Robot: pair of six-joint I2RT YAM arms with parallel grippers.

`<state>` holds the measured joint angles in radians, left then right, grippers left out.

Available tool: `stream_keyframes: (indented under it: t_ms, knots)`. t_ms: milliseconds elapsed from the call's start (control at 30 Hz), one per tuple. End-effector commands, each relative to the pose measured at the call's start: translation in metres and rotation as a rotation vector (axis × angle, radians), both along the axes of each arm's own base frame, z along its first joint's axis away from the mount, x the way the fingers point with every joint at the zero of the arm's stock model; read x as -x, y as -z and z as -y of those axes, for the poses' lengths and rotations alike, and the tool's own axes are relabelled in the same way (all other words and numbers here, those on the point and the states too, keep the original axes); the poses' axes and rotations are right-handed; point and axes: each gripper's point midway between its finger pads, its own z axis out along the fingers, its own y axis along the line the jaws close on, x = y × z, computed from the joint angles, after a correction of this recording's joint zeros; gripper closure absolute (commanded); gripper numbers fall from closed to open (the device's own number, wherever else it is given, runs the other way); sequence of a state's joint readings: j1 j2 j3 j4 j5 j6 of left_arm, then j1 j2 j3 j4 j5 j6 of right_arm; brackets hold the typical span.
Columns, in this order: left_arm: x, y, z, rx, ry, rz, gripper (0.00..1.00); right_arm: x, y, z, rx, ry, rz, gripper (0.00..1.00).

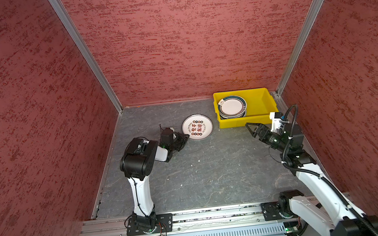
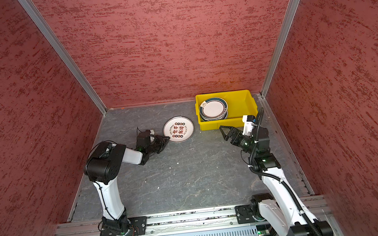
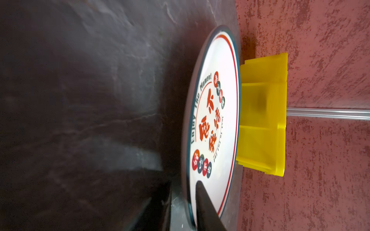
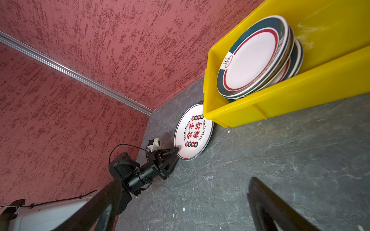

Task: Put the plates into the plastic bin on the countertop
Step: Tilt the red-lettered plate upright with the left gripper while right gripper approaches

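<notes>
while the lettered plate [image 1: 197,127] lies flat on the worktop [image 1: 213,169], just left of the yellow bin [image 1: 241,122] in both top views, the left claw [image 1: 186,137] sits at its near-left rim. left wrist view: one finger [image 3: 206,208] lies over the plate's printed face; the other, blurred, sits low beside the rim. jaws drawn in, not yet pinching the rim. bin stands at the back right of the worktop. a stack of green-rimmed plates [image 1: 232,106] fills its left end; right end bare yellow. right claw [image 1: 251,129] gapes wide, holding nothing, raised just in front of the bin's front wall.
</notes>
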<state>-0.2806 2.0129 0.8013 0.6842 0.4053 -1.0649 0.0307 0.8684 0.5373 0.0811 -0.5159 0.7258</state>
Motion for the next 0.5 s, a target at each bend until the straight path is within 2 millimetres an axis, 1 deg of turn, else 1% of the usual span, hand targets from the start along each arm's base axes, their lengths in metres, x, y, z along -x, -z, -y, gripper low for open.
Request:
stream_keyframes:
  t_ms: [0, 100, 200, 233, 333, 467]
  knots:
    - [-0.001, 0.016, -0.006, -0.032, -0.016, -0.043, 0.82, -0.001, -0.004, 0.004, 0.010, 0.023, 0.018, 0.01]
    - [0.000, 0.016, -0.006, -0.035, -0.008, -0.042, 0.82, -0.001, -0.004, 0.005, 0.009, 0.027, 0.012, 0.01]
    - [0.001, 0.017, -0.007, -0.027, -0.008, -0.044, 0.88, 0.000, -0.003, 0.005, 0.009, 0.027, 0.009, 0.01]
    - [0.001, 0.014, -0.007, -0.019, -0.007, -0.037, 0.90, 0.000, -0.002, 0.005, 0.009, 0.029, 0.007, 0.01]
    - [0.005, 0.006, -0.008, -0.006, -0.007, -0.020, 1.00, 0.000, -0.003, 0.006, 0.007, 0.032, 0.009, 0.01]
    - [0.011, -0.013, -0.012, -0.018, 0.011, 0.008, 1.00, 0.000, -0.002, 0.003, -0.007, 0.023, 0.005, 0.01]
